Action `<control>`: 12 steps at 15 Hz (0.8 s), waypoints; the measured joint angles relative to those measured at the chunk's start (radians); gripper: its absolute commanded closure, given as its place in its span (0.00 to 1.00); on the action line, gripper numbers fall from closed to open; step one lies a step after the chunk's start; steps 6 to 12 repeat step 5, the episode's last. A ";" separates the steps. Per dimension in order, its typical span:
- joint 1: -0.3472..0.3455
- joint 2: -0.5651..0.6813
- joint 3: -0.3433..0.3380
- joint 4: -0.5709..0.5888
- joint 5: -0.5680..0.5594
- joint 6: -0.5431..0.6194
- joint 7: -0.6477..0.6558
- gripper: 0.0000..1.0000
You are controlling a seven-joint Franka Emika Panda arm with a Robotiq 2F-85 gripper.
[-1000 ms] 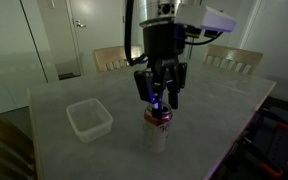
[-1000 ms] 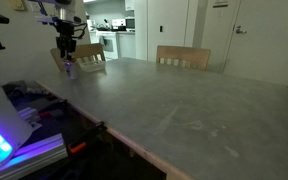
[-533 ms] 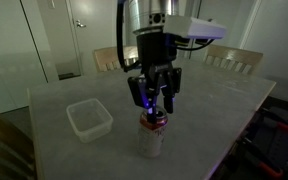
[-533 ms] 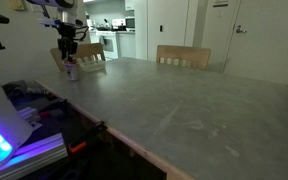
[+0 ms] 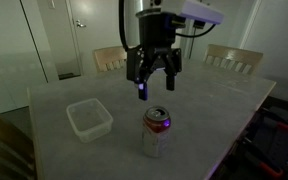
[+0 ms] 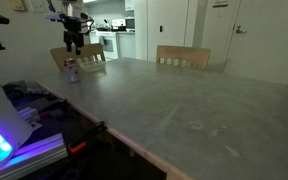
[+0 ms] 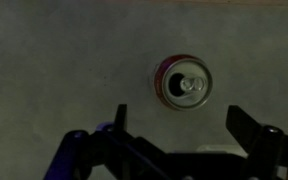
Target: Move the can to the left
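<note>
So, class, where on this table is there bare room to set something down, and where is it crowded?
Bare: the wide table stretch between the can and the far chair. Crowded: the end holding the container and, beside it, the can with the open gripper above.

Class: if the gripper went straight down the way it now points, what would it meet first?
Most likely the top of the can, standing upright almost directly beneath the open gripper. The wrist view shows it slightly off centre, so the gripper might instead reach the table beside it.
</note>
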 measured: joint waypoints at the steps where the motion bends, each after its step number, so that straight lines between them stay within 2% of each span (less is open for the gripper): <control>1: -0.009 -0.028 -0.011 -0.001 0.000 -0.011 0.003 0.00; 5: -0.071 -0.162 -0.068 -0.010 -0.005 -0.059 0.028 0.00; 12: -0.071 -0.162 -0.068 -0.010 -0.005 -0.059 0.028 0.00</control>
